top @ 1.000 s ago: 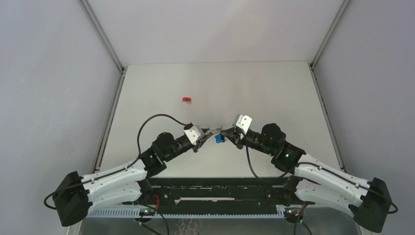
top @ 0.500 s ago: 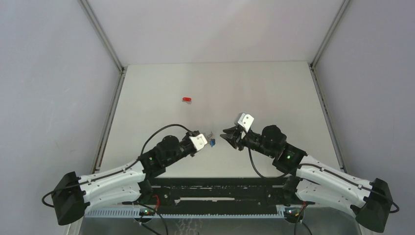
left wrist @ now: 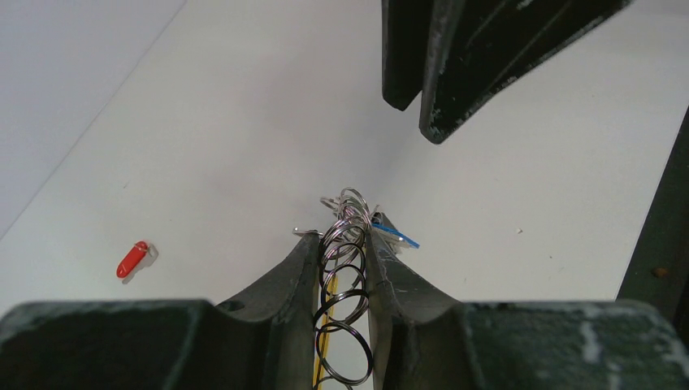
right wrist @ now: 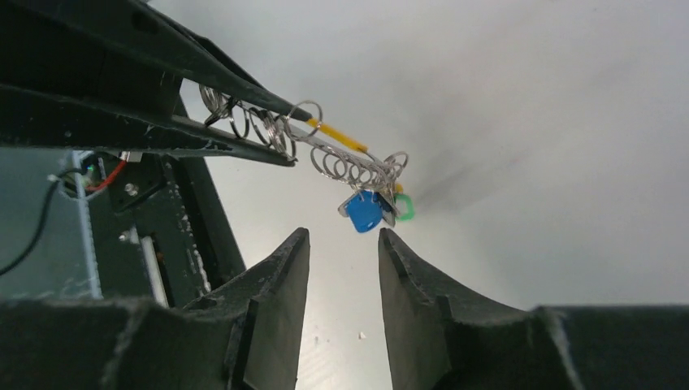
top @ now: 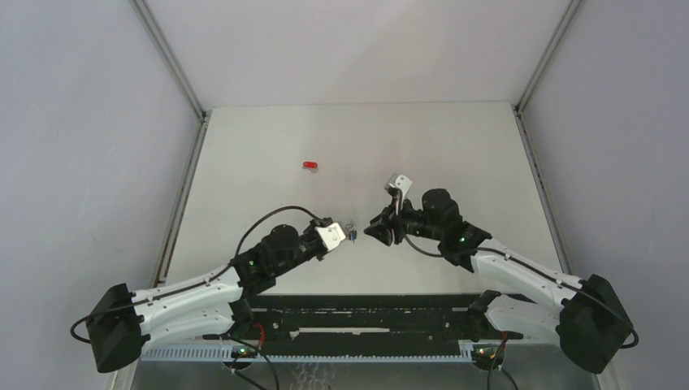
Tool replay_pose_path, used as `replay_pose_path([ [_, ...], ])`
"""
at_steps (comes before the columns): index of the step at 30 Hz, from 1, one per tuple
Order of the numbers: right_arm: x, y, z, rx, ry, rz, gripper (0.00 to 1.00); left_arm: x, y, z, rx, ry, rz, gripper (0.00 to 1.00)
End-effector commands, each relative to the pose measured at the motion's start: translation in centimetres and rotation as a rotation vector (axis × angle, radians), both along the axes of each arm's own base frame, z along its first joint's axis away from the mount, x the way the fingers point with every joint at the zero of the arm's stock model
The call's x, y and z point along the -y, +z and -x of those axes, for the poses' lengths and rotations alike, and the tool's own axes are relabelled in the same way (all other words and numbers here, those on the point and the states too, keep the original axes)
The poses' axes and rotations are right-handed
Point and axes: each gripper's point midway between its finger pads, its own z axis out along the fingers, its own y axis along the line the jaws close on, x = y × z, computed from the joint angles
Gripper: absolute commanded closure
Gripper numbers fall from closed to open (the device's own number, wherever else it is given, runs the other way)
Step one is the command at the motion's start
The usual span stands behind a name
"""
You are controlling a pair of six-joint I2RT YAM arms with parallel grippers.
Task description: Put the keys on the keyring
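My left gripper (top: 347, 235) (left wrist: 341, 237) is shut on the keyring (left wrist: 347, 244), a chain of small metal rings pinched between its fingers and held above the table. A blue key and a green key hang on the ring chain (right wrist: 325, 154), and a thin yellow rod runs along inside it. The blue key also shows in the left wrist view (left wrist: 398, 236). My right gripper (top: 376, 230) (right wrist: 343, 234) is open and empty, just right of the ring's end and apart from it. The red key (top: 309, 165) (left wrist: 132, 258) lies alone on the table, at the back, a little left of the middle.
The white table (top: 455, 154) is boxed by grey walls with metal rails at left (top: 183, 203) and right (top: 540, 187). The arms' black base frame (top: 366, 321) runs along the near edge.
My right gripper has opened, its wrist turning. My left gripper has pulled back a little with the keyring still in it.
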Motion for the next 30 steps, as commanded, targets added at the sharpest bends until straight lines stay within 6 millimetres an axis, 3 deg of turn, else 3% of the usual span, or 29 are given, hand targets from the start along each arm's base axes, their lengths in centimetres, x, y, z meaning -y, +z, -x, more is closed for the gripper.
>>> replay_pose_path([
  [1,-1.4,2.8,1.0,-0.124,0.125,-0.17,0.63,1.2,5.2,-0.6,0.095,-0.01,0.126,1.0],
  [6,-2.0,3.0,0.8,-0.207,0.149,-0.228,0.64,1.5,6.2,-0.7,0.086,0.008,0.215,1.0],
  [13,-2.2,3.5,-0.9,-0.295,0.106,-0.312,0.68,2.0,6.4,-0.7,0.062,0.0,0.259,1.0],
  [20,-1.4,4.0,-2.8,-0.316,0.02,-0.353,0.7,2.1,7.0,-0.5,0.059,-0.004,0.292,1.0],
  [30,-1.4,4.6,-2.8,-0.328,0.028,-0.379,0.72,2.3,7.5,-0.4,0.056,-0.013,0.314,1.0],
])
